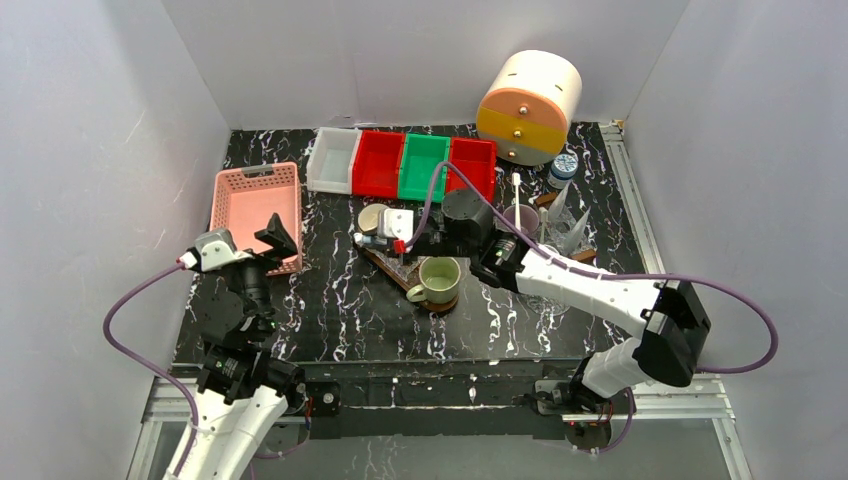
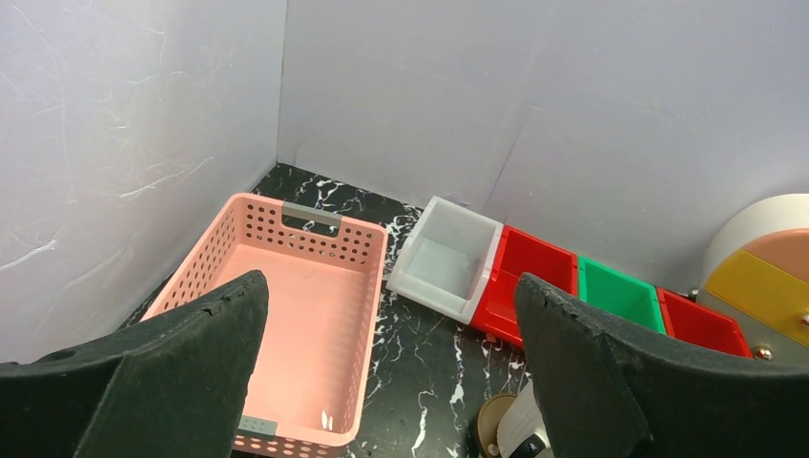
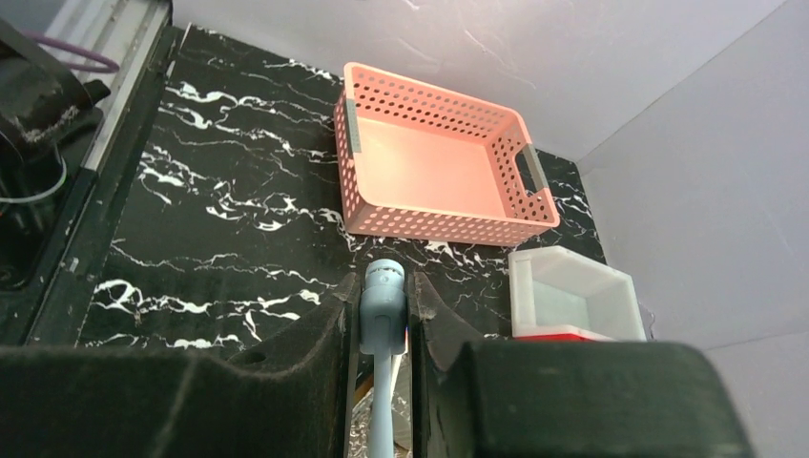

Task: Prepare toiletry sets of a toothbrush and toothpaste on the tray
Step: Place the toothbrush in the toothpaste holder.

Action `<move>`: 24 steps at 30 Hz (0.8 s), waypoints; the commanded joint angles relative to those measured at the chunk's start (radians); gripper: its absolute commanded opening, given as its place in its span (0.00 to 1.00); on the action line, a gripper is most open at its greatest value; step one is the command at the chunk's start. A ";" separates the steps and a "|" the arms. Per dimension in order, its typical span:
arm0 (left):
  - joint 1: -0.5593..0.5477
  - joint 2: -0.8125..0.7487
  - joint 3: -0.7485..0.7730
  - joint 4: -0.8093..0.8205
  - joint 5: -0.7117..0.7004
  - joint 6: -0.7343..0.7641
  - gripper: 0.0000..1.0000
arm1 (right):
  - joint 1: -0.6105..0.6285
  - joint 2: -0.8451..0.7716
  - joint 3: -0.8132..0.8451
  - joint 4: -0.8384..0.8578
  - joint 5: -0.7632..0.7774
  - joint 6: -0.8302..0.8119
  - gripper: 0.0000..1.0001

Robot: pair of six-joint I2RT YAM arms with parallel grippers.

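My right gripper point(image 3: 384, 286) is shut on a slim pale toothbrush point(image 3: 383, 303). Its capped head pokes out just past the fingertips. From above, that gripper point(image 1: 405, 243) hovers over the brown tray point(image 1: 385, 263) at the table's middle. A small white block with a red-orange end point(image 1: 385, 243), part of the gripper itself, sits behind the gripper's tips. My left gripper point(image 2: 391, 286) stands wide open and holds nothing. It hangs at the left near the pink basket point(image 1: 256, 205). Another white toothbrush point(image 1: 516, 188) stands upright in a cup at the right.
A green mug point(image 1: 438, 280) and a brown round lid point(image 1: 370, 217) crowd the tray. White point(image 1: 332, 160), red point(image 1: 378, 163), green point(image 1: 424, 166) and red point(image 1: 471, 165) bins line the back. A drum of drawers point(image 1: 528, 106), a jar and glasses stand at the back right.
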 commanded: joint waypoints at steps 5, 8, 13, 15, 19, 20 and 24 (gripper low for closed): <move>0.007 0.028 -0.011 0.032 0.019 0.001 0.98 | 0.009 0.019 -0.045 0.046 -0.013 -0.077 0.01; 0.009 0.032 -0.013 0.032 0.024 0.004 0.98 | 0.009 0.023 -0.059 0.061 -0.025 -0.058 0.01; 0.012 0.039 -0.015 0.035 0.036 0.006 0.98 | 0.009 0.025 -0.095 0.096 -0.045 -0.046 0.01; 0.013 0.045 -0.017 0.039 0.044 0.008 0.98 | 0.010 0.030 -0.103 0.107 -0.045 -0.047 0.01; 0.013 0.053 -0.019 0.041 0.061 0.013 0.98 | 0.009 0.044 -0.110 0.117 -0.047 -0.059 0.01; 0.013 0.053 -0.020 0.041 0.062 0.014 0.98 | 0.009 0.048 -0.111 0.118 -0.045 -0.067 0.01; 0.013 0.056 -0.020 0.041 0.065 0.020 0.98 | 0.010 0.062 -0.123 0.144 -0.035 -0.081 0.01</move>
